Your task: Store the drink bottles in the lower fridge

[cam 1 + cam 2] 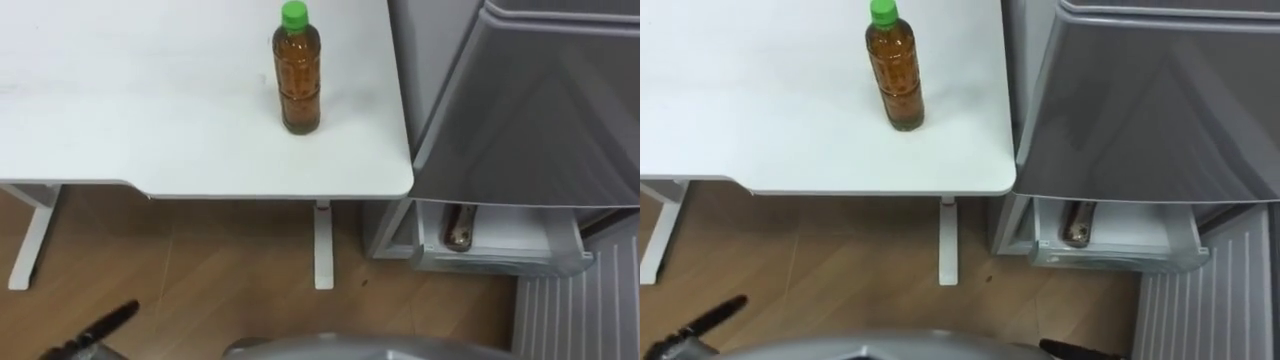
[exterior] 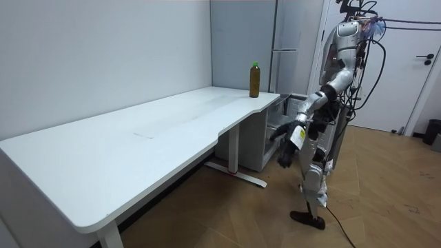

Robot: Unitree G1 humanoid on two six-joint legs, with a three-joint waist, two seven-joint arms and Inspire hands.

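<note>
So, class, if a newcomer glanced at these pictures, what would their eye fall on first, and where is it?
First the amber drink bottle with its green cap, standing upright alone on the white table, near the corner beside the grey fridge. Next the fridge's open lower compartment, where what looks like another bottle lies on its side.

Wht desk (image 1: 150, 100), wood flr (image 1: 200, 280), gry walls (image 2: 103, 55)
</note>
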